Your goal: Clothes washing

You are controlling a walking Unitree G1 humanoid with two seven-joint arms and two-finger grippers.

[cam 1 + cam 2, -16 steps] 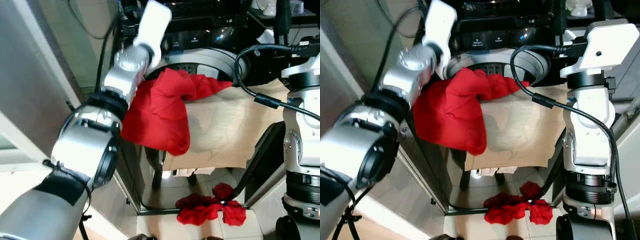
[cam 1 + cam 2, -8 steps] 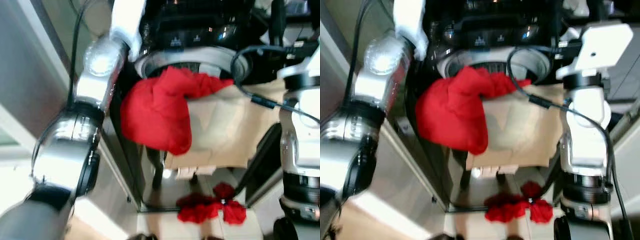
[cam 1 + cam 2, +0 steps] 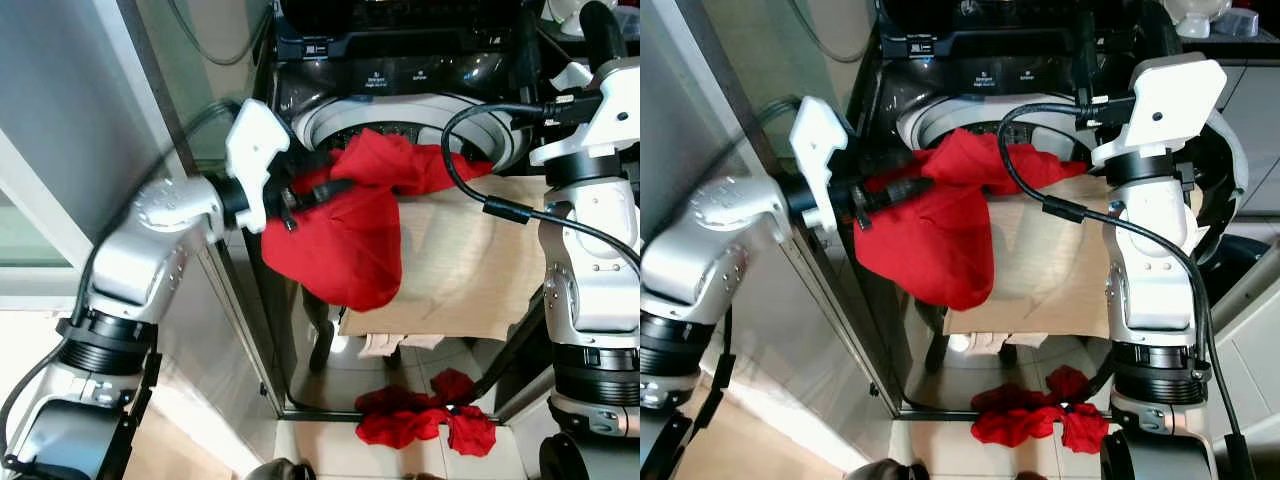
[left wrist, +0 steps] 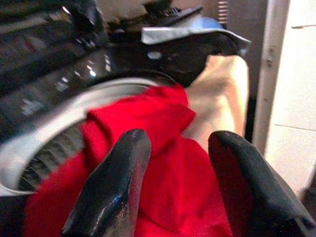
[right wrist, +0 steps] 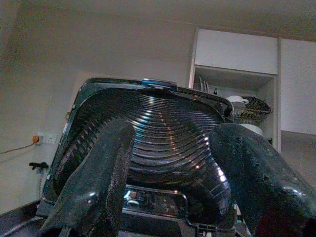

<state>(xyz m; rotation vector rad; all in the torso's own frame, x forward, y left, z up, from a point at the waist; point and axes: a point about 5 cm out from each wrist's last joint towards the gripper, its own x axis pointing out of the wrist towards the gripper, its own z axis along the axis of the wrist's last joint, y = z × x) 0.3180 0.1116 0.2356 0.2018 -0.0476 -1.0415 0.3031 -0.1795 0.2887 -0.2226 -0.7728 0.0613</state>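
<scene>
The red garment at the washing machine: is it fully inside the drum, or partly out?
Partly out. The red garment drapes over the drum rim and hangs down the machine's front, with the left gripper at it.

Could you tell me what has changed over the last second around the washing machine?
The left arm has swung down from above the drum, and the left gripper now lies open against the red garment. The garment still drapes over the washer rim, the red cloth stays on the floor, and the right gripper remains open.
</scene>
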